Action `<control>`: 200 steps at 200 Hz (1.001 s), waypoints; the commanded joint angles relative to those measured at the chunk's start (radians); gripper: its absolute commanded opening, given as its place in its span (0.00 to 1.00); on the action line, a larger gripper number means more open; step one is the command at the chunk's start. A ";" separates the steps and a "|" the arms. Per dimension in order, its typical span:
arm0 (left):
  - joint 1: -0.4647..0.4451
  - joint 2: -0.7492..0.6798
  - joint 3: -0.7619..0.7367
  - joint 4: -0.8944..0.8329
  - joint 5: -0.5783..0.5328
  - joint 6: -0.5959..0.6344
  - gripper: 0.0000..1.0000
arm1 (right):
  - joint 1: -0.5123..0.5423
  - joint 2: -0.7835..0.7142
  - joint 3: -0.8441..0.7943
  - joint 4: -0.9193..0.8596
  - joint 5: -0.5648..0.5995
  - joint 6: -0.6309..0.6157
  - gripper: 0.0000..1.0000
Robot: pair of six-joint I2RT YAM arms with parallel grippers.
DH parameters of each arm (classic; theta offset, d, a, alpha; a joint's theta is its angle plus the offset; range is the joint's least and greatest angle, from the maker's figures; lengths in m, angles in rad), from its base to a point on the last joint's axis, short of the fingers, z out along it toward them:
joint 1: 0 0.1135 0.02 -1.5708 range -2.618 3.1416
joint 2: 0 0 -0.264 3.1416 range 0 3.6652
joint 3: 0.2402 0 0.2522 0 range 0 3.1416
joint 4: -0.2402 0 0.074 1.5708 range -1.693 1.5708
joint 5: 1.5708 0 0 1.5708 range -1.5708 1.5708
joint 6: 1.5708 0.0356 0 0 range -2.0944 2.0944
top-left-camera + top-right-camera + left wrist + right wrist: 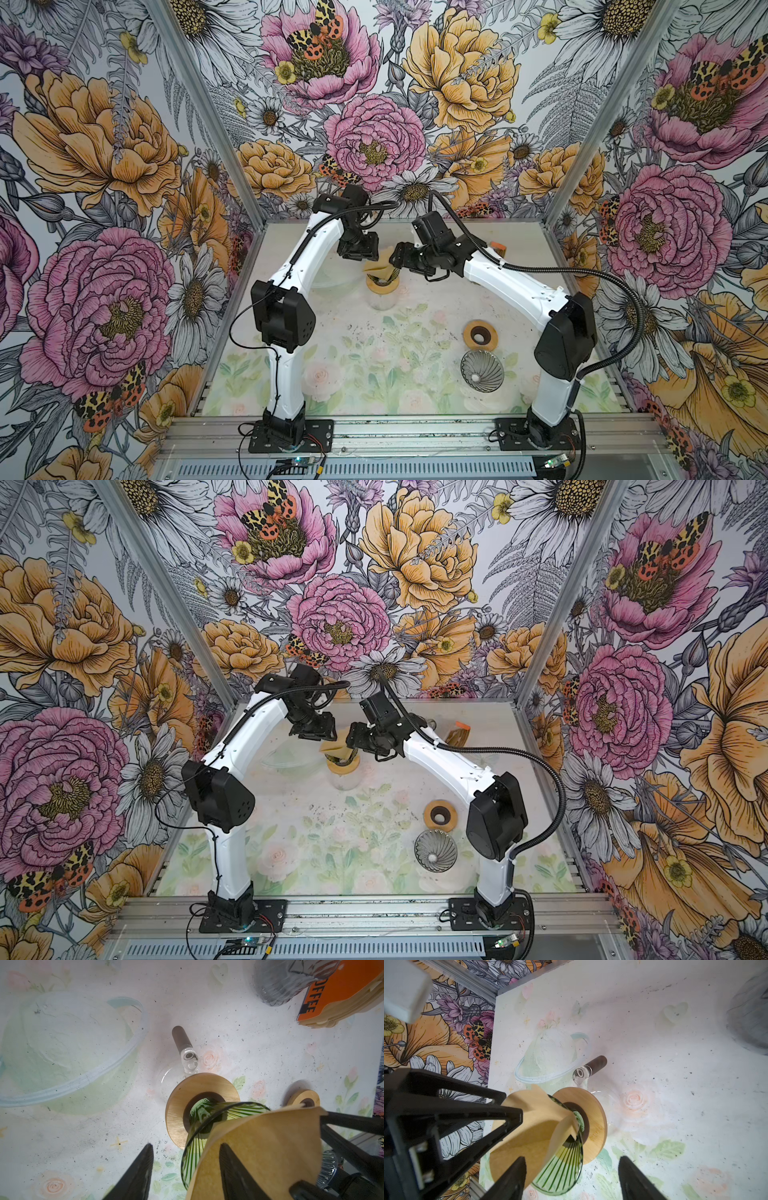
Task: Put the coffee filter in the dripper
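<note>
The green ribbed glass dripper [383,277] [193,1159] [562,1169] stands in a wooden ring [182,1105] on a glass carafe at the back middle of the table. The tan paper coffee filter [379,268] [259,1147] [533,1136] sits tilted in the dripper's mouth, sticking out above the rim with one flap loose. My left gripper [368,262] [186,1145] is open, one finger inside the filter and one outside the dripper. My right gripper [392,262] [572,1157] is open too, straddling the dripper's rim, one finger against the filter.
A second wooden ring [481,336] and a clear ribbed dripper [482,370] lie at the front right. A pack of filters with an orange label [336,995] lies at the back right beside a grey glass piece [278,982]. The carafe's dark handle [181,1040] points away.
</note>
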 commanded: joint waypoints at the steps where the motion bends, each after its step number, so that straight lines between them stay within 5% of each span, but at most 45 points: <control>1: -0.006 0.007 -0.017 0.004 -0.030 0.005 0.53 | 0.002 -0.024 -0.033 -0.018 0.023 -0.020 0.70; 200: 0.031 0.026 -0.072 0.038 0.012 -0.073 0.52 | -0.001 0.087 0.114 -0.156 0.061 -0.128 0.60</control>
